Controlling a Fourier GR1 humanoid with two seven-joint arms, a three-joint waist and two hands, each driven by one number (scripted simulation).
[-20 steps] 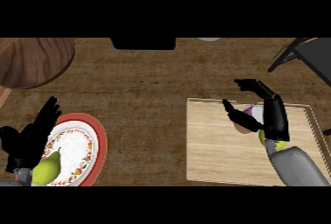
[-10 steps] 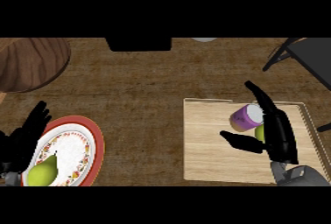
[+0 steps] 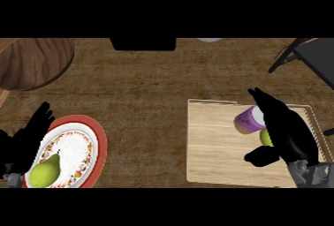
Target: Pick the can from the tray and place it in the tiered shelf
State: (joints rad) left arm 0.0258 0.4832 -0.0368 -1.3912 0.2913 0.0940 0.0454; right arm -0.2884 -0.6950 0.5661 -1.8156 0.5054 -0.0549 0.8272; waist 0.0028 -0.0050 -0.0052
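Right hand is over the tray at the view's right, fingers straight and pointing up-left, thumb stuck out low-left; it's spread, not gripping anything. The can, purple w/ a pale top, stands on the tray in its upper right part, just beside the fingers on their left side; can't tell if they touch it. A yellow-green thing lies just below the can, mostly hidden by the hand. Tray is light wood w/ a raised rim, sitting on the brown counter.

Left hand rests at the lower left edge, fingers straight and up, overlapping the plate, which is white w/ a red rim. A pear lies on the plate near its bottom. A round wooden thing is at top left, a dark frame at top right
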